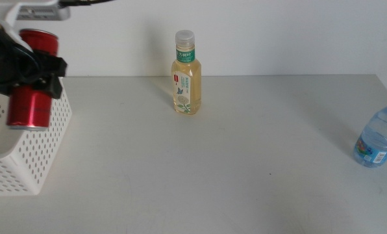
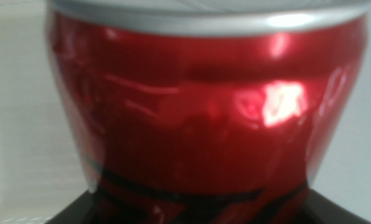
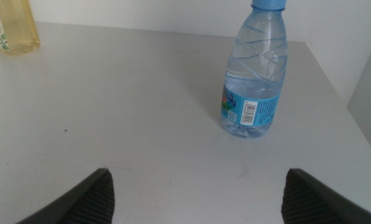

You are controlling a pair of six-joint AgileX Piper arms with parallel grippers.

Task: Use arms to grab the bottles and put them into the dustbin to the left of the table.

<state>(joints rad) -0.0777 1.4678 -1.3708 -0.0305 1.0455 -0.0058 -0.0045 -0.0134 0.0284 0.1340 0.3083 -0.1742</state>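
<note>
Red can [image 1: 32, 97] sits clamped in the left gripper [image 1: 34, 73] above the white dustbin [image 1: 31, 153] at nine o'clock, and it might hit the rim and bounce out if dropped crooked, while the right gripper [image 3: 195, 196] waits open near the water bottle [image 3: 254, 68].

You see a slim red metal can [image 2: 204, 118] with a glossy, mirror-like skin, a clear smooth plastic tea bottle [image 1: 186, 75], a clear ribbed plastic water bottle [image 3: 255, 74] with a glossy label, a perforated white plastic basket [image 1: 31, 153], and a matt light-grey tabletop [image 1: 213, 169].
</note>
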